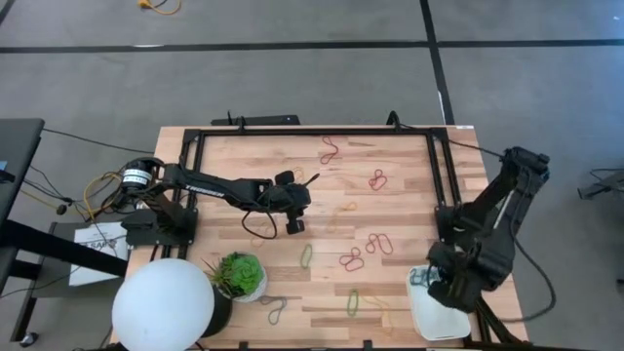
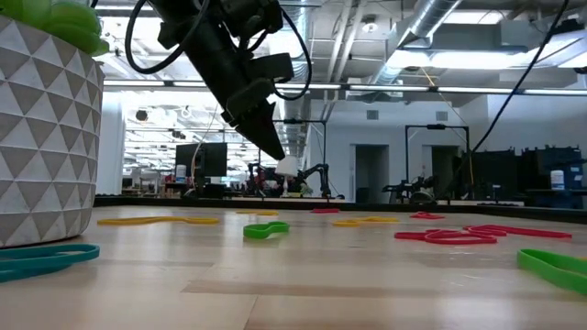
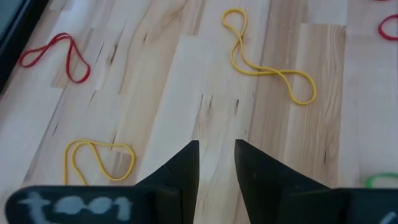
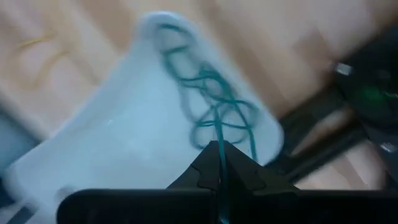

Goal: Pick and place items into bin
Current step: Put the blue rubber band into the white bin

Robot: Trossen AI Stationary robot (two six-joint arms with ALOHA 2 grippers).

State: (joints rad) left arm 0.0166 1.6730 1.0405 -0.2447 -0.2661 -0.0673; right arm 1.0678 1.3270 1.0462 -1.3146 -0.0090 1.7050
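Note:
Rubber bands lie scattered on the wooden table: red ones (image 1: 377,179) (image 1: 353,259), green ones (image 1: 306,255) (image 2: 266,229), and yellow ones (image 3: 268,68) (image 3: 99,158). My left gripper (image 1: 292,222) (image 3: 216,155) hovers over bare wood at mid-table. It is narrowly open, points down and is empty. My right gripper (image 1: 436,281) (image 4: 217,152) is over the far end of the white bin (image 1: 439,317) (image 4: 118,143) at the right near corner. It is shut on a teal rubber band (image 4: 211,102). My right gripper pinches the teal rubber band between its two shut fingers, by a strand at one end (image 4: 217,134), coming from above. The rest of the band hangs below, over other teal bands that lie in tangled loops (image 4: 186,81) in the bin.
A potted plant (image 1: 239,275) and a large white round lamp (image 1: 163,304) stand at the near left corner. A black frame rail (image 1: 312,132) runs along the far and side edges. A teal band (image 2: 46,259) lies by the plant pot.

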